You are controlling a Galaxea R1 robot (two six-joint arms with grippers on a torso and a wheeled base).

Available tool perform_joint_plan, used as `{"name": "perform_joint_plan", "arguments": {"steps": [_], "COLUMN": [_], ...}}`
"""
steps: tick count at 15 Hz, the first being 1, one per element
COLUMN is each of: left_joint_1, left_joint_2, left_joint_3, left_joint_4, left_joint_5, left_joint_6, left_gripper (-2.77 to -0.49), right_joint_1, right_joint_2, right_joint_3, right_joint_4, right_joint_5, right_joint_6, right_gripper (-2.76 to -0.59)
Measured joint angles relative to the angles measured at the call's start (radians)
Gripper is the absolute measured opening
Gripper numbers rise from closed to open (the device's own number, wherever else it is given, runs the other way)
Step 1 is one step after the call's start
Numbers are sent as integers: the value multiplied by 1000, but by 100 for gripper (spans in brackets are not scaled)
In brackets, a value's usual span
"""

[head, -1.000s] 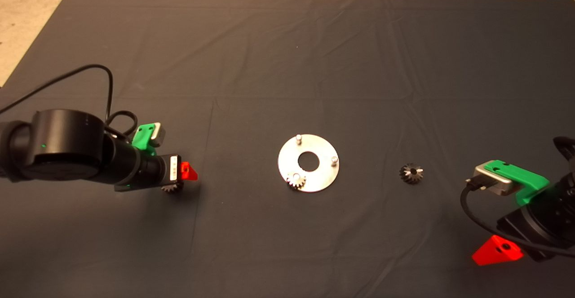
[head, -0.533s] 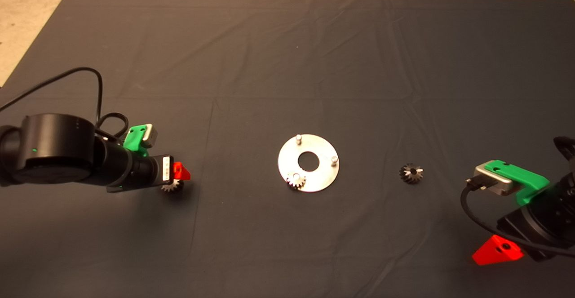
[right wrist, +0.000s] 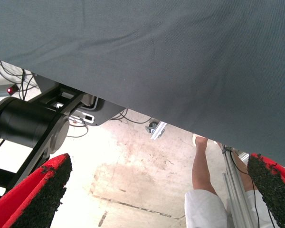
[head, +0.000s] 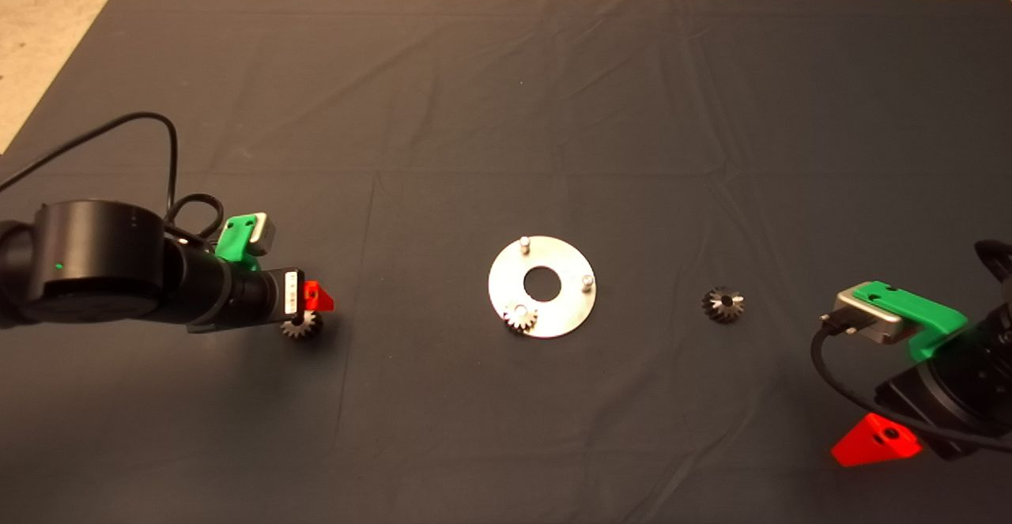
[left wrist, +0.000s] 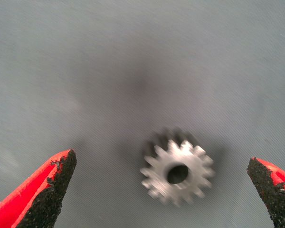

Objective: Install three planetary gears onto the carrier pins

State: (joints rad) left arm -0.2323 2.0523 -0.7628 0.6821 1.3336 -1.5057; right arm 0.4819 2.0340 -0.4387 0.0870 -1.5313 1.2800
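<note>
Left gripper (left wrist: 161, 190) now drawn back slightly, still low, fingers apart astride second gear (left wrist: 176, 172); ready for closing.

Dark mat (head: 506, 113) w/ disc (head: 563, 314), two loose gears (head: 723, 304) (head: 301, 324).

Left gripper (head: 310, 308) low over mat, jaws wide apart; right gripper (head: 874, 440) parked lower right, jaws spread.

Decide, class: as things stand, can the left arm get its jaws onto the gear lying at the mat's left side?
Probably yes. The left gripper hangs above that gear, jaws open, one on either side, with only bare mat around it and nothing in between.
</note>
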Motion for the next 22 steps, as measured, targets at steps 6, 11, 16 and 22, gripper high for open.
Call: {"name": "perform_joint_plan", "arguments": {"steps": [6,11,16,22], "left_joint_1": [8,35,35,35], "left_joint_2": [0,0,0,-6], "left_joint_3": [-9,-9,-9,-20], "left_joint_4": [5,12,38,48], "left_joint_5": [-30,-51,-51,-51], "left_joint_6": [2,2,3,3], "left_gripper": [-67,-67,-67,-67], "right_joint_1": [0,0,0,1], "right_joint_2": [0,0,0,0], "right_joint_3": [0,0,0,0], "right_joint_4": [0,6,11,11], "right_joint_5": [0,0,0,0], "right_joint_6": [0,0,0,0], "right_gripper": [-61,-61,-61,-61]}}
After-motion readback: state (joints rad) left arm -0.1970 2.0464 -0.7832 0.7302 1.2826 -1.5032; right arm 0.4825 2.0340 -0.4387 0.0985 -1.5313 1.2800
